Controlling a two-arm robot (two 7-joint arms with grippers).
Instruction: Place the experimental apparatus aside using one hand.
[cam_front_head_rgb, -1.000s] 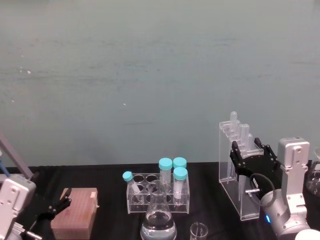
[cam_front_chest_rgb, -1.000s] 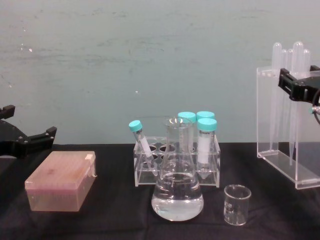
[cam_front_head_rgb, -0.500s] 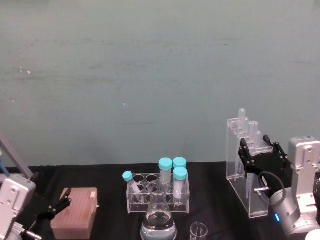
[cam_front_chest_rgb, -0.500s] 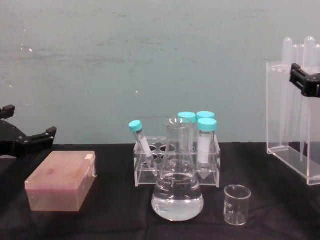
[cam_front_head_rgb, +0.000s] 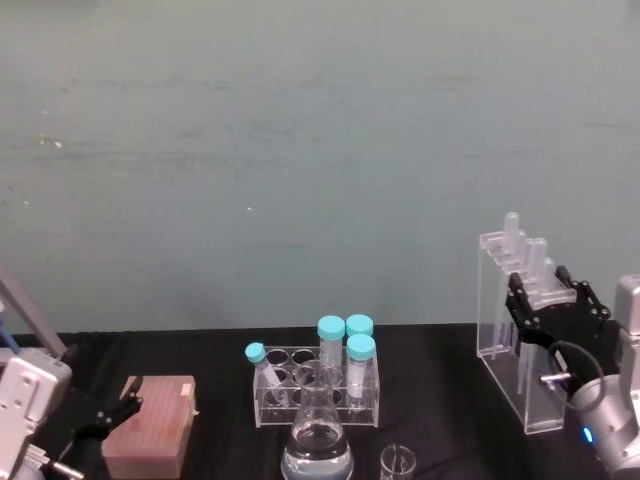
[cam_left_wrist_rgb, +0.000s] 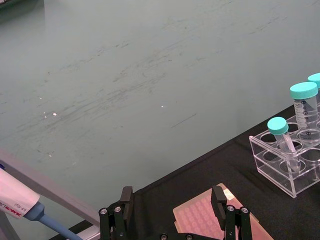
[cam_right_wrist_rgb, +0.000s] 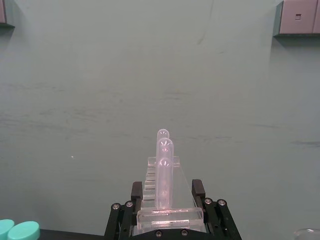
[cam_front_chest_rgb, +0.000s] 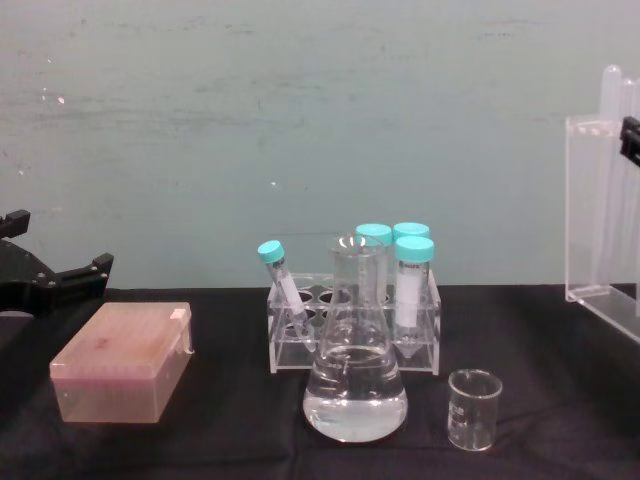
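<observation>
The tall acrylic stand with long glass test tubes is at the far right, upright, cut by the chest view's edge. My right gripper is shut on its upper part, one finger on each side. I cannot tell whether its base touches the black cloth. The conical flask with clear liquid stands front centre. The small beaker is just right of it. My left gripper hangs open at the far left, holding nothing.
A pink tip box lies at the left under the left gripper. A clear rack of teal-capped tubes stands behind the flask. A pipette lies at the far left.
My right gripper has carried the acrylic stand steadily to the right, away from the rack and flask. The left arm, flask and beaker have not moved.
</observation>
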